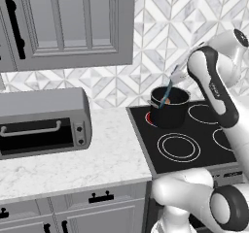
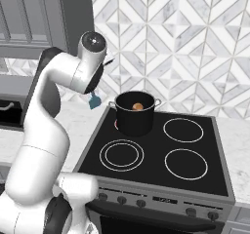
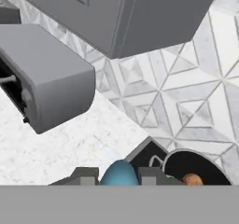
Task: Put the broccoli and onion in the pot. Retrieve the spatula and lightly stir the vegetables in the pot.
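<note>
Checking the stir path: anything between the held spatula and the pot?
Nothing visible. The slim light-blue spatula, shut in the end effector, slants down to the tall black pot, whose mouth is uncovered, with the round orange-brown onion inside.

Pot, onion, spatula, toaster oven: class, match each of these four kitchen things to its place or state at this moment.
Things:
1. pot
2. onion
3. spatula
4. toaster oven

Places or states:
A. lying inside the pot
B. on the marble counter, left of the stove
C. held in the shut pincer, blade down
D. standing on the stove's back left burner

Pairs: 1-D, 2-A, 3-C, 4-B
</note>
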